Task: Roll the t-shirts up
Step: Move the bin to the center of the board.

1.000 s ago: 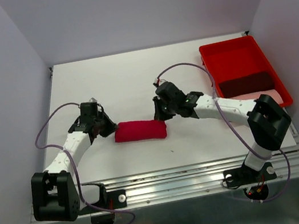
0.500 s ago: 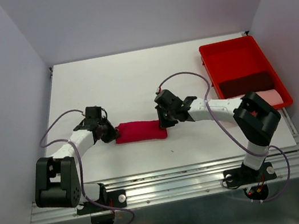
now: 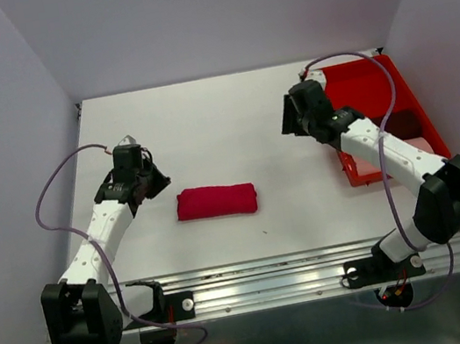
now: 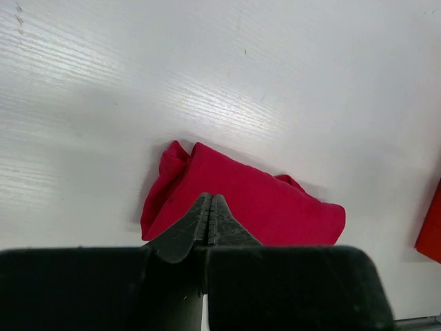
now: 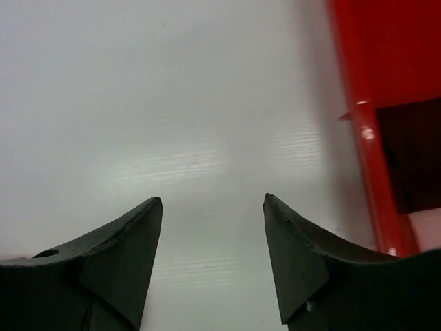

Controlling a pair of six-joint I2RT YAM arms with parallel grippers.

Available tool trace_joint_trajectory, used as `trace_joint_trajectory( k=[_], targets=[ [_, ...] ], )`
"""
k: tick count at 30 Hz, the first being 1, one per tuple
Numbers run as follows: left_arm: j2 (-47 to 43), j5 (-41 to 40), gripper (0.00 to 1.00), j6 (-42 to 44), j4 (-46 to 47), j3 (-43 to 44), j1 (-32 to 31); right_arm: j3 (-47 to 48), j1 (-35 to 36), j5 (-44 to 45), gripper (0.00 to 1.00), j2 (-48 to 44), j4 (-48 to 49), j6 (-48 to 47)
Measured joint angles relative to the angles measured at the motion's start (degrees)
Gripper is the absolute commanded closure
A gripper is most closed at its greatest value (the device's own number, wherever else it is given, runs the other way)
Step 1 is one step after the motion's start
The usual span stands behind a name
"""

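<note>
A crimson-red t-shirt [image 3: 216,201] lies rolled into a short bundle on the white table [image 3: 202,114], with nothing touching it. My left gripper [image 3: 148,184] hovers just left of the roll, a small gap between them. In the left wrist view this left gripper [image 4: 210,198] is shut with nothing in it, and the roll [image 4: 262,200] lies just beyond the tips. My right gripper [image 3: 292,116] is far from the roll, beside the red tray [image 3: 370,80]. Seen from its wrist, the right gripper [image 5: 212,200] is open over bare table. A dark maroon t-shirt [image 5: 417,155] lies in the tray.
The glossy red tray's rim [image 5: 368,158] runs along the right of the right wrist view, close to the right finger. My right arm crosses over the tray's near half. Grey walls enclose the table at the back and both sides.
My right gripper left the roll's right end, swung back and right toward the tray, and opened. My left gripper drew back slightly from the roll's left end, still shut.
</note>
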Motion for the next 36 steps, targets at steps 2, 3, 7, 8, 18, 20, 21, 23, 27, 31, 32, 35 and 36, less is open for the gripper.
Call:
trace_joint_trajectory(
  k=[2,3,7,8,18,20,21,23,27,31,32,35,36],
  targets=[
    [-0.98,-0.11,0.96,0.04,-0.63,0.26,0.00,0.04,-4.33,1.62,0.24,-0.09,-0.74,-1.27],
    [-1.27,-0.07,0.94,0.04,-0.90,0.31,0.00,0.04,-6.43,2.25,0.21,0.07,-1.40,-1.86],
    [-1.22,0.42,0.85,0.22,-2.03,0.31,0.02,0.63,-13.66,3.82,0.11,2.67,-3.19,-4.07],
    [-1.22,0.52,0.83,0.26,-2.08,0.31,0.00,1.03,-14.29,4.00,0.10,3.45,-3.37,-4.31],
    [-1.25,1.90,0.69,1.05,-2.25,0.31,0.00,6.86,-19.82,2.93,0.10,16.09,-3.67,-10.60],
    [-1.25,1.95,0.69,1.09,-2.25,0.31,0.00,7.65,-20.06,1.73,0.12,17.66,-3.67,-11.50],
    [-1.25,1.95,0.69,1.09,-2.25,0.31,0.00,7.80,-20.06,1.16,0.12,18.25,-3.69,-11.80],
    [-1.25,2.03,0.69,1.09,-2.25,0.31,0.00,7.89,-20.06,-0.37,0.13,18.99,-3.74,-12.24],
    [-1.25,2.12,0.69,1.11,-2.25,0.31,0.00,7.98,-20.04,-4.81,0.16,19.67,-3.78,-13.07],
    [-1.25,2.27,0.69,1.18,-2.23,0.31,0.00,7.98,-20.04,-9.55,0.18,19.87,-3.82,-13.40],
    [-1.25,2.32,0.69,1.22,-2.23,0.31,0.00,7.98,-20.04,-10.91,0.18,19.87,-3.76,-13.35],
    [-1.25,2.49,0.69,1.27,-2.21,0.31,0.00,7.98,-20.57,-14.53,0.19,19.85,-3.41,-13.27],
    [-1.25,2.54,0.69,1.29,-2.21,0.31,0.00,7.98,-20.68,-15.65,0.19,19.82,-3.10,-13.11]
  ],
)
